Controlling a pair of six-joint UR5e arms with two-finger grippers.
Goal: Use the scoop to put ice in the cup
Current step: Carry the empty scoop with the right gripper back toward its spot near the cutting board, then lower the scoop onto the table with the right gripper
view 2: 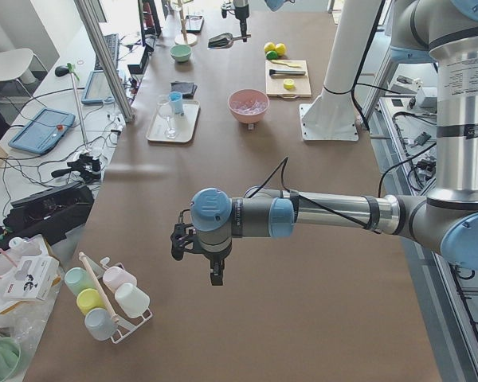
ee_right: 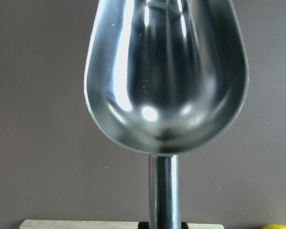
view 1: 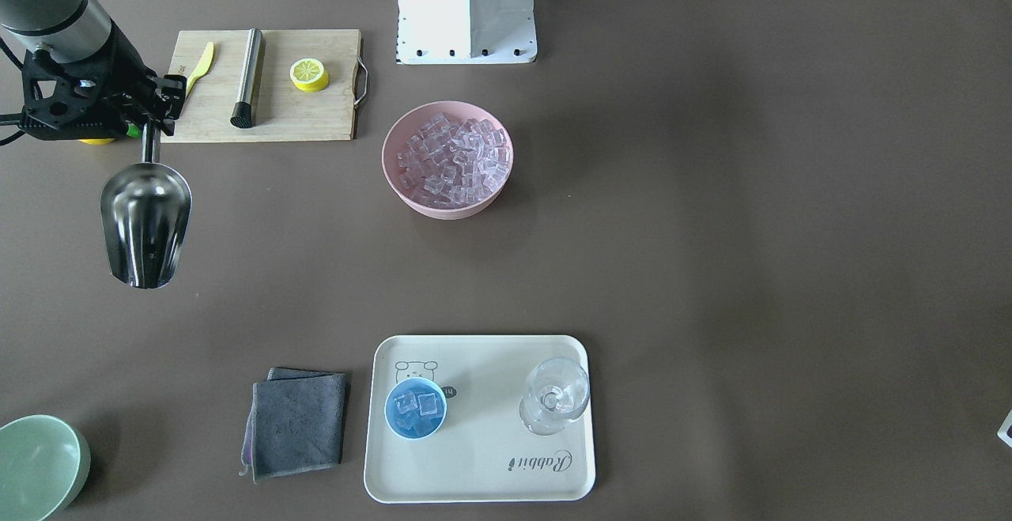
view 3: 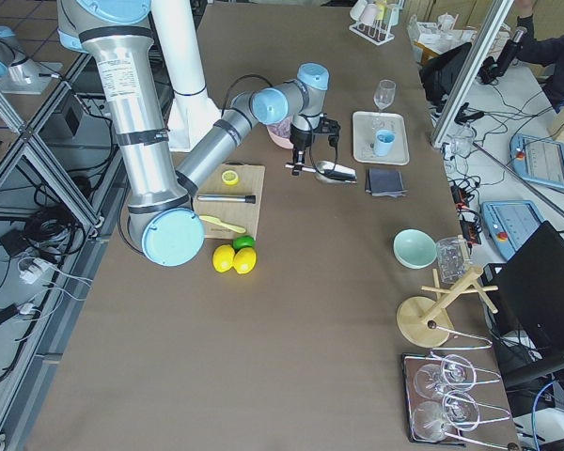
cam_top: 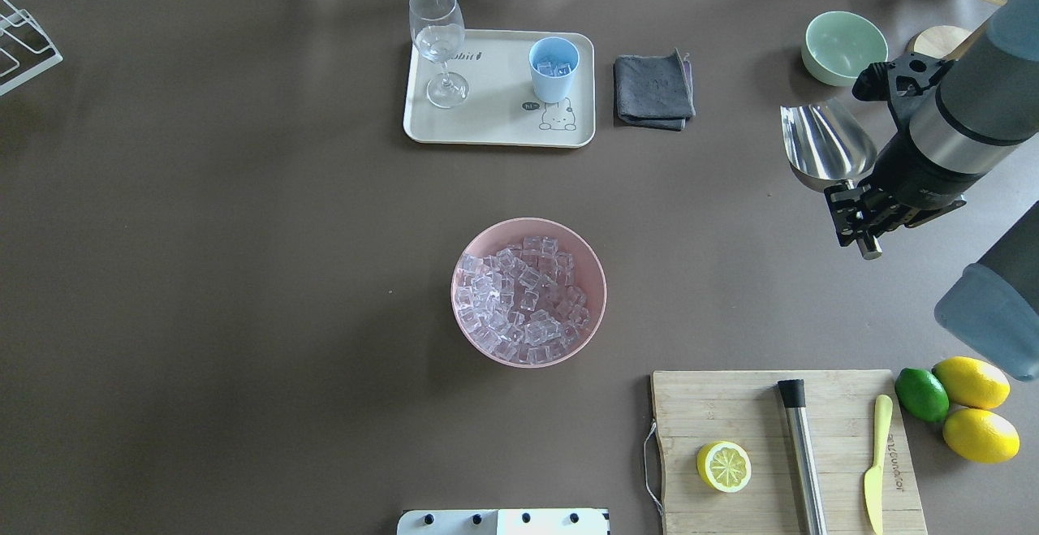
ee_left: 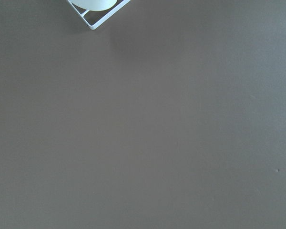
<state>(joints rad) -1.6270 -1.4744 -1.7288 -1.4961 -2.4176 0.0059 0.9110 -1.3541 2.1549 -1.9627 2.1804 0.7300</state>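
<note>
Stainless scoop [view 1: 145,224]: trough empty and mirror-clean in the wrist view. It hangs above bare table just off the bamboo cutting board [view 1: 312,114], well apart from both bowl and cup.
Right gripper [view 1: 149,127]: clamped on the scoop's rod handle, close behind the trough.
Left gripper [view 2: 216,270]: hangs over bare table at the far end; cannot tell whether its fingers are parted or closed.
Ice [view 1: 452,160]: heaped in the pink bowl [view 1: 451,209] mid-table; a few cubes lie in the cup.
Cup [cam_top: 553,84]: light blue, upright on the cream tray [view 1: 482,458], with a stemmed glass [view 1: 556,394] near it on the same tray.
Stage (judged): scoop unloaded; likely another dig into the bowl comes next.
Risk, bowl: a shallow push could shove the light bowl instead of loading the trough.
Risk, carry: cubes are slick, so any forward tilt sheds them onto the table.
Risk, pour: the trough mouth looks wider than the cup, so cubes may spill over its rim or knock the glass.
</note>
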